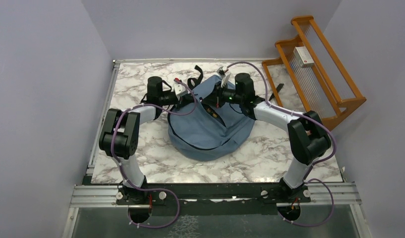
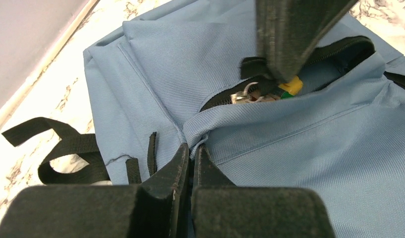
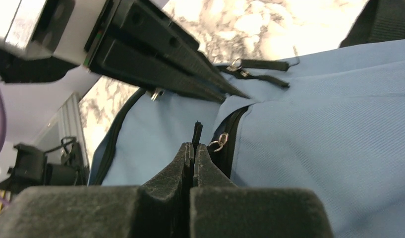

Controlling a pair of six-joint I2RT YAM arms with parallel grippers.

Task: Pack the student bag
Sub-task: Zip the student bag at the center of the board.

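Observation:
The slate-blue student bag (image 1: 210, 131) lies flat in the middle of the marble table. My left gripper (image 1: 189, 97) is at its far left edge; in the left wrist view it (image 2: 193, 148) is shut on a fold of the bag's fabric (image 2: 309, 158) beside the zipper opening. My right gripper (image 1: 216, 96) is at the far side of the bag; in the right wrist view it (image 3: 194, 146) is shut on a black zipper pull tab (image 3: 196, 133) of the bag (image 3: 329, 129). Small yellow and green items (image 2: 291, 87) show inside the partly open zipper.
A wooden rack (image 1: 334, 101) stands at the back right, with a white box (image 1: 304, 57) on it. The bag's black straps (image 2: 66, 148) lie on the table to its far left. Grey walls close in on the left, back and right.

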